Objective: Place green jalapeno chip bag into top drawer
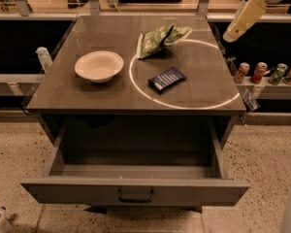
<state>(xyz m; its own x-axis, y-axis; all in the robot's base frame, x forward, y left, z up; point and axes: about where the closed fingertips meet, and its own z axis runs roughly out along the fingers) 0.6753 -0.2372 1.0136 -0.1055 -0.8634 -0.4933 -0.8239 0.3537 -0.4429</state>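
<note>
The green jalapeno chip bag (161,39) lies crumpled on the back of the grey table top, at the upper edge of a white circle marked on it. The top drawer (136,191) is pulled wide open below the table's front edge, with its dark bar handle (135,196) at the centre of the front panel. Nothing shows inside it. My gripper (231,34) hangs on its cream-coloured arm at the upper right, off the table's right edge and above it. It is well to the right of the bag and holds nothing.
A white bowl (99,65) sits on the left of the table top (77,93). A small dark-blue flat packet (167,78) lies inside the circle. Several cans (266,73) stand on a shelf to the right. Speckled floor surrounds the drawer.
</note>
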